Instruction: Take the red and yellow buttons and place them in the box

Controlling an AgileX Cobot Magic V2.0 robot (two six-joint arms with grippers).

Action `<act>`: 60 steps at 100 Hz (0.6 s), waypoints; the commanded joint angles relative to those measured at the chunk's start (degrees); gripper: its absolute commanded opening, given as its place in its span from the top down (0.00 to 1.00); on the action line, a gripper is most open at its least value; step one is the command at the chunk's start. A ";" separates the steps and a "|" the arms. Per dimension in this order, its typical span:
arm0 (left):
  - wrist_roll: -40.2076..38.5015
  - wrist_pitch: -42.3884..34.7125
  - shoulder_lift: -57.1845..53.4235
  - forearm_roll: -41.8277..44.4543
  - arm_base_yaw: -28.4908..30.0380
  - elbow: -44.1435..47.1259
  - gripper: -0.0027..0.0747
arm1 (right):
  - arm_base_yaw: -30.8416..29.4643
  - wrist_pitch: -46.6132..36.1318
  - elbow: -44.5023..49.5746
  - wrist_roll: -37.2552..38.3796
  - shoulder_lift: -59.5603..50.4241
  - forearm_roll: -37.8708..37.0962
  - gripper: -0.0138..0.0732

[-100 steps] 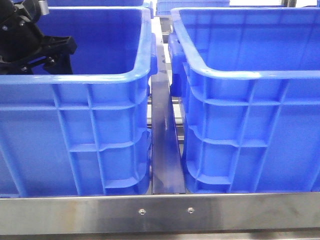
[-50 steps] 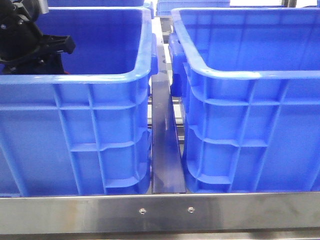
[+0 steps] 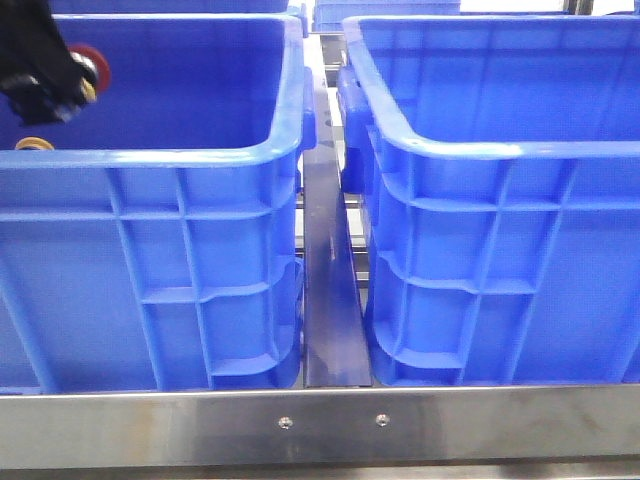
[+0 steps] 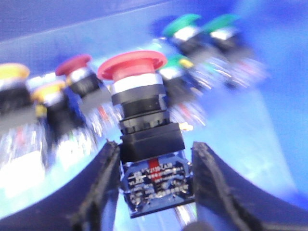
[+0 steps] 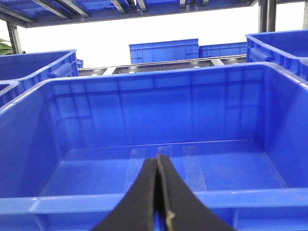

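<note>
Red button (image 4: 132,65) now lifted in left claw (image 4: 156,159), prev. hidden.

Two crates (image 3: 150,250) (image 3: 500,250) side by side, buttons (image 4: 57,91) apparently in left.

My left gripper (image 4: 154,163) rides above the left crate (image 3: 150,160), buttons (image 4: 57,96) crowding its floor below. The right box (image 5: 159,163) gapes bare and open-topped. Only a narrow slot (image 3: 328,250) separates the crates.
</note>
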 commanded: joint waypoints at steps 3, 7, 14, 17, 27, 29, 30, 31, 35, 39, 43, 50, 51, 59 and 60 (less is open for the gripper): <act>1.60 -3.40 -8.42 -0.91 -2.64 1.63 0.99 | -0.19 -4.69 -1.12 -0.14 -1.46 -0.65 0.92; 2.13 -3.40 -10.71 -0.91 -4.06 2.37 0.99 | -0.19 -4.69 -1.12 -0.14 -1.46 -0.65 0.92; 3.22 -3.40 -13.95 -0.91 -6.87 3.24 0.99 | -0.19 -4.69 -1.12 -0.14 -1.46 -0.65 0.92; 3.58 -3.40 -15.08 -0.91 -8.17 3.49 0.99 | -0.19 -4.69 -1.12 -0.14 -1.46 -0.65 0.92; 4.69 -3.73 -18.49 -0.91 -13.22 3.57 0.99 | -0.19 -4.69 -1.12 -0.14 -1.46 -0.65 0.92; 4.69 -3.85 -18.85 -0.91 -14.40 3.57 0.99 | -0.19 -4.69 -1.12 -0.14 -1.46 -0.65 0.92; 4.80 -4.01 -19.21 -0.91 -14.80 3.57 0.99 | -0.19 -4.69 -1.12 -0.14 -1.46 -0.65 0.92; 4.80 -4.22 -19.38 -0.91 -15.60 3.57 0.99 | -0.19 -4.69 -1.12 -0.14 -1.46 -0.65 0.92; 5.13 -4.75 -20.36 -0.91 -17.62 3.57 0.99 | -0.19 -4.69 -1.12 -0.14 -1.46 -0.65 0.92; 5.65 -5.40 -21.10 -0.91 -20.08 3.57 0.99 | -0.19 -4.69 -1.12 -0.14 -1.46 -0.65 0.92; 6.03 -6.23 -21.51 -0.91 -22.55 3.57 0.99 | -0.19 -4.69 -1.12 -0.14 -1.46 -0.65 0.92; 6.43 -7.65 -22.08 -0.91 -26.47 3.57 0.99 | -0.19 -4.69 -1.12 -0.14 -1.46 -0.65 0.92; 6.45 -7.77 -22.20 -0.91 -26.84 3.57 0.99 | -0.19 -4.69 -1.12 -0.14 -1.46 -0.65 0.92; 7.50 -9.07 -22.22 -0.91 -30.78 3.57 0.99 | -0.19 -4.69 -1.12 -0.14 -1.46 -0.65 0.92; 7.50 -9.20 -22.22 -0.91 -31.06 3.57 0.99 | -0.19 -4.69 -1.12 -0.14 -1.46 -0.65 0.92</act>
